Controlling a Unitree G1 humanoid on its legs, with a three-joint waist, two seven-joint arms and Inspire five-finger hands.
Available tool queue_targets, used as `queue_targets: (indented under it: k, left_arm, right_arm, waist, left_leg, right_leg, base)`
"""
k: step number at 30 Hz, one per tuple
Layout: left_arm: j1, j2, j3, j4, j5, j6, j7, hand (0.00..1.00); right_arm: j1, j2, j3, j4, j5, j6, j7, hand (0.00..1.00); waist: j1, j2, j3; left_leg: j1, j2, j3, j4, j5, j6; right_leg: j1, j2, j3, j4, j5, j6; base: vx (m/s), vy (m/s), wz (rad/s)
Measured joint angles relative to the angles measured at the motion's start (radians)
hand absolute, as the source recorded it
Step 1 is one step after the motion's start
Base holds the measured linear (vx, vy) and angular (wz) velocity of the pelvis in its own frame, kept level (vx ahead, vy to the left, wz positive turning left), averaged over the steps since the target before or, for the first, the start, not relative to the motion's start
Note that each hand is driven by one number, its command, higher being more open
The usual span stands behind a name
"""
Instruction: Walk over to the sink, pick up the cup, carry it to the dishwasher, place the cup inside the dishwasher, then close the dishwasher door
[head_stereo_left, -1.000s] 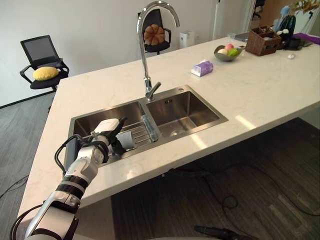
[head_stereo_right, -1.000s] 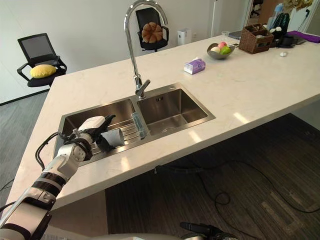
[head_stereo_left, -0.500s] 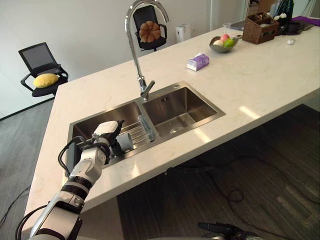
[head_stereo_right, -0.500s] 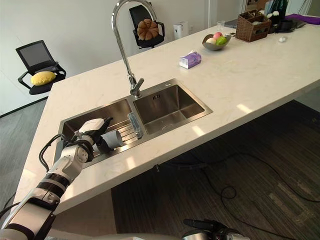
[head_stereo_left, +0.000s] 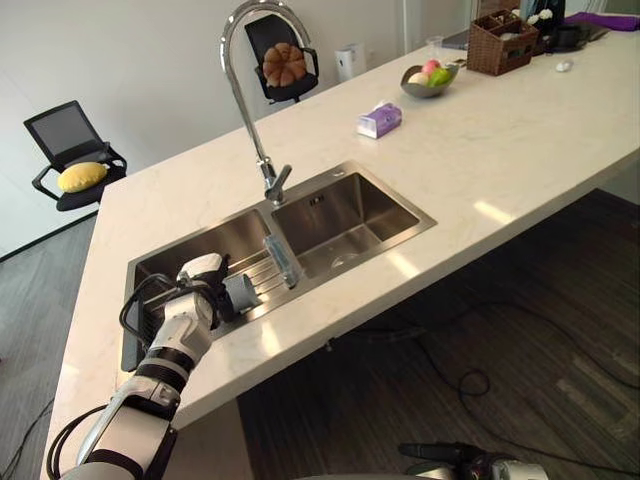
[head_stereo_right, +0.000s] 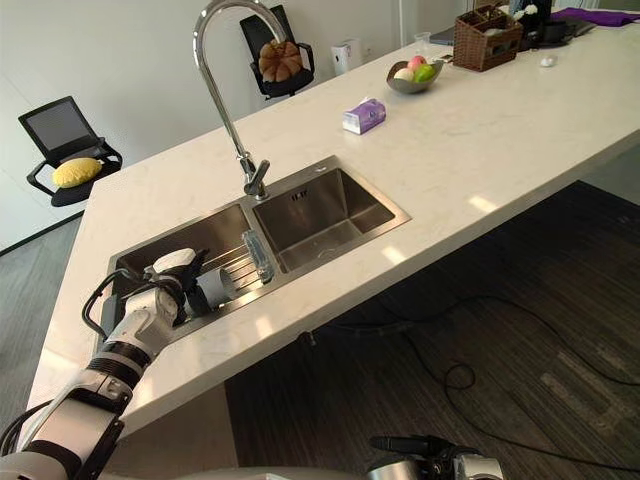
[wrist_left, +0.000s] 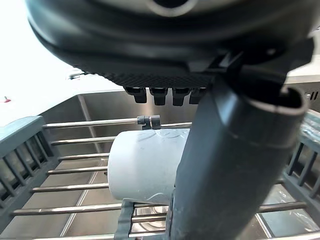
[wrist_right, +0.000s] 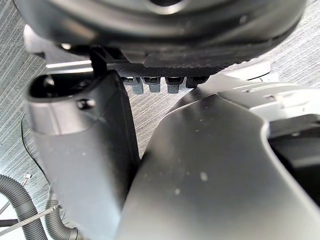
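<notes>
- SINK, LEFT BASIN: My left hand (head_stereo_left: 203, 288) reaches over the drain rack (wrist_left: 60, 172), fingers (wrist_left: 161, 94) loose above the grey cup (wrist_left: 142, 162), thumb (wrist_left: 225, 165) alongside and not clasped.
- The cup lies on its side on the rack, near the sink's front edge.
- My right hand (wrist_right: 80, 150) hangs slack and empty.
</notes>
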Motion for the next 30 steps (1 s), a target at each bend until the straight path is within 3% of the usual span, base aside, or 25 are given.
queue_targets:
  k: [6, 10, 13, 16, 19, 21, 23, 27, 29, 30]
  left_arm:
    - [-0.029, 0.011, 0.010, 0.049, 0.011, -0.019, -0.071, 0.00]
    - [-0.029, 0.015, 0.041, 0.068, 0.009, -0.071, -0.049, 0.00]
    - [-0.029, 0.017, 0.044, 0.071, 0.001, -0.144, -0.023, 0.00]
    - [-0.025, 0.018, 0.044, 0.089, -0.042, -0.244, 0.066, 0.00]
    - [0.000, 0.011, 0.035, 0.111, -0.053, -0.331, 0.242, 0.00]
    - [0.018, 0.012, 0.037, 0.103, -0.073, -0.375, 0.309, 0.00]
    - [0.031, 0.013, 0.049, 0.090, -0.164, -0.417, 0.359, 0.00]
    - [0.140, -0.018, 0.176, 0.011, -0.571, -0.464, 0.447, 0.00]
    - [0.195, -0.059, 0.231, -0.086, -0.722, -0.510, 0.503, 0.00]
    - [0.201, -0.067, 0.236, -0.104, -0.750, -0.519, 0.509, 0.00]
  right_arm:
    - [-0.023, 0.002, 0.007, 0.004, -0.027, 0.026, 0.011, 1.00]
    - [-0.027, -0.001, 0.012, 0.015, -0.052, 0.027, 0.043, 1.00]
    - [-0.039, -0.003, 0.031, 0.028, -0.056, 0.025, 0.059, 1.00]
    - [-0.048, -0.005, 0.043, 0.054, -0.055, 0.015, 0.068, 1.00]
    - [-0.067, 0.002, 0.075, 0.086, -0.050, 0.007, 0.080, 1.00]
    - [-0.065, 0.004, 0.077, 0.096, -0.043, 0.003, 0.082, 1.00]
    - [-0.065, 0.005, 0.079, 0.111, -0.025, -0.005, 0.083, 1.00]
    - [-0.055, 0.021, 0.078, 0.133, 0.031, -0.043, 0.078, 1.00]
    - [-0.032, 0.045, 0.075, 0.133, 0.061, -0.069, 0.069, 1.00]
    - [-0.028, 0.050, 0.075, 0.133, 0.066, -0.072, 0.065, 1.00]
  waist:
    - [0.003, -0.002, 0.001]
    - [0.034, -0.007, 0.002]
    - [0.048, -0.009, 0.001]
    - [0.072, -0.018, -0.002]
    - [0.086, -0.047, -0.006]
    - [0.103, -0.062, -0.014]
    - [0.116, -0.074, -0.020]
    - [0.138, -0.112, -0.020]
    - [0.162, -0.152, -0.021]
    - [0.167, -0.159, -0.024]
  left_leg:
    - [-0.001, 0.015, -0.001, 0.012, -0.005, 0.005]
    - [-0.003, 0.030, -0.005, 0.021, -0.011, 0.014]
    - [-0.005, 0.035, -0.009, 0.022, -0.011, 0.016]
    - [-0.011, 0.036, -0.025, 0.021, -0.011, 0.018]
    - [-0.019, 0.035, -0.039, 0.018, -0.007, 0.022]
    - [-0.022, 0.032, -0.048, 0.011, -0.006, 0.024]
    - [-0.034, 0.027, -0.066, 0.005, -0.001, 0.030]
    - [-0.054, 0.017, -0.102, -0.010, 0.012, 0.038]
    - [-0.060, 0.013, -0.116, -0.018, 0.016, 0.042]
    - [-0.061, 0.011, -0.118, -0.019, 0.016, 0.043]
  right_leg:
    - [0.001, 0.014, 0.002, -0.001, -0.002, -0.004]
    - [0.003, 0.028, -0.003, -0.001, -0.004, -0.006]
    - [0.004, 0.033, -0.007, -0.001, -0.005, -0.008]
    - [0.004, 0.035, -0.018, -0.001, -0.006, -0.009]
    - [0.003, 0.037, -0.031, -0.001, -0.008, -0.012]
    - [0.002, 0.037, -0.041, -0.001, -0.010, -0.015]
    - [-0.002, 0.034, -0.059, -0.001, -0.010, -0.016]
    - [-0.009, 0.026, -0.103, 0.003, -0.005, -0.021]
    - [-0.010, 0.022, -0.129, 0.005, -0.005, -0.020]
    - [-0.009, 0.021, -0.134, 0.005, -0.005, -0.020]
  base:
    - [-0.01, -0.050, -0.02]
    - [-0.02, -0.046, 0.01]
    - [-0.01, -0.039, 0.03]
    - [-0.01, -0.026, 0.10]
    - [-0.01, -0.022, 0.13]
    - [0.00, -0.016, 0.16]
    - [0.00, -0.007, 0.25]
    - [0.03, -0.002, 0.26]
    - [0.03, 0.001, 0.17]
    - [0.02, 0.017, 0.13]
